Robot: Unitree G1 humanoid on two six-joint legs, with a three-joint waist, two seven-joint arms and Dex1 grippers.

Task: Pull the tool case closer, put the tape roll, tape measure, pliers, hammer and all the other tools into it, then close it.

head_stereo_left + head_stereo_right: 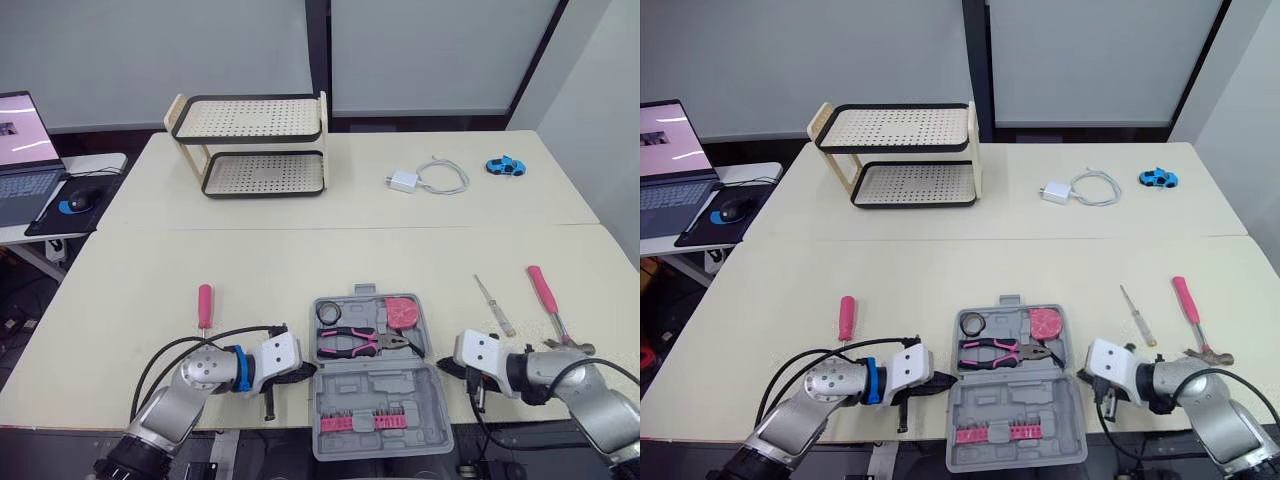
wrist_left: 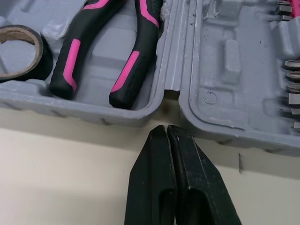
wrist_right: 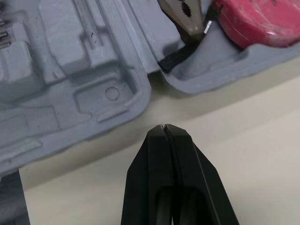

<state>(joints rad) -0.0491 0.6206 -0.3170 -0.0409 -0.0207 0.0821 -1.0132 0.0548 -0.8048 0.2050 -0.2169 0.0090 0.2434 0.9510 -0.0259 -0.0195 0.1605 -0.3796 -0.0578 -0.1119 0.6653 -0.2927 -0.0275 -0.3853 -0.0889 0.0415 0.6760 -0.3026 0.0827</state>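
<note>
Case sits open at the near edge of the tabletop, dead centre, and its lid half looks to overhang that edge. That is the first worry: one more tug towards the robot and the whole thing could tip off, contents and all.

Left gripper has its fingers pressed together, holding nothing, tip aimed at the notch where the two halves meet on the case's left side; whether it touches the plastic I cannot tell. Right gripper is likewise squeezed shut and empty, on the opposite side, with a strip of bare tabletop between it and the case.

Inside the far tray: tape roll, pliers, tape measure. Out on the tabletop: a pink screwdriver to the left, and a thin screwdriver and the hammer to the right.

So the danger, as I read it, is closing early. Flip that lid now and three tools get left out. The pliers also lie across the tray with their jaws up against the tape measure; if they sit proud of their recess, the lid could jam. A shove at the hinge from one side alone would likely spin the case rather than slide it. The hammer lies just beyond the right arm, so a sweep there could knock it away.
</note>
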